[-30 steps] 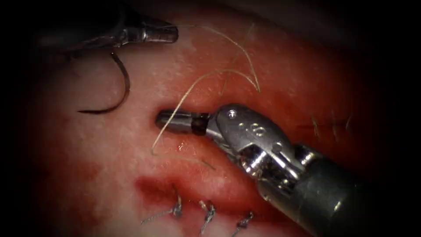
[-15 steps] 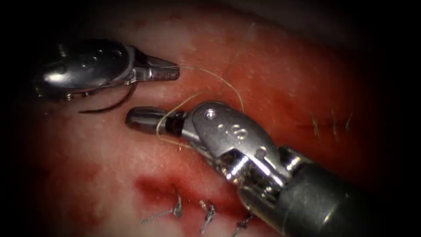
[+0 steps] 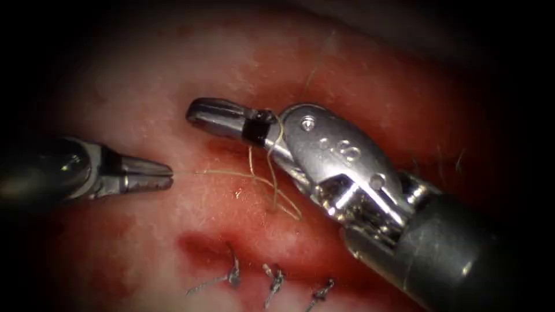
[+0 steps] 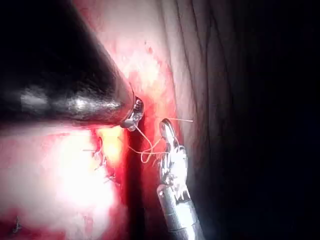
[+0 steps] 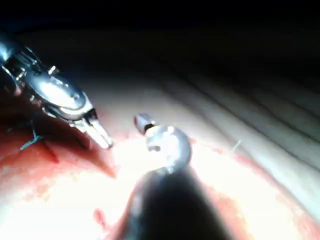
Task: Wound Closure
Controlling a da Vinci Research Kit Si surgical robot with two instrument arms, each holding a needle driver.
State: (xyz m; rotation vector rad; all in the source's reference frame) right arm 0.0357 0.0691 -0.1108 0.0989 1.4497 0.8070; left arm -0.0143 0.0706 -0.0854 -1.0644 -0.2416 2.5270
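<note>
Since 1 s ago the left tool (image 3: 165, 174) has dropped from up top to the left side, mid-height, and the right tool (image 3: 199, 112) has risen and now carries a wrap of thread (image 3: 231, 173) round its jaws.

Left to right in the endoscope view: left tool, jaws closed, pinching the thread at its very tip. From there the thread runs rightward, nearly level, across the tissue (image 3: 144, 86), then curls up in loose loops and winds round the right tool just behind its jaws. So the thread's long axis lies left-right, taut end at the left tool, loop end at the right tool. Right tool jaws look closed, w/ nothing between them. Needle: was under the left tool earlier; can't place it now, so can't say if it's in the tissue.

Below both tools, three finished stitches (image 3: 272, 280) sit in a row along the cut (image 3: 202, 245), w/ red fluid round them.

Left wrist view: thread (image 4: 145, 145) strung between both tools.
</note>
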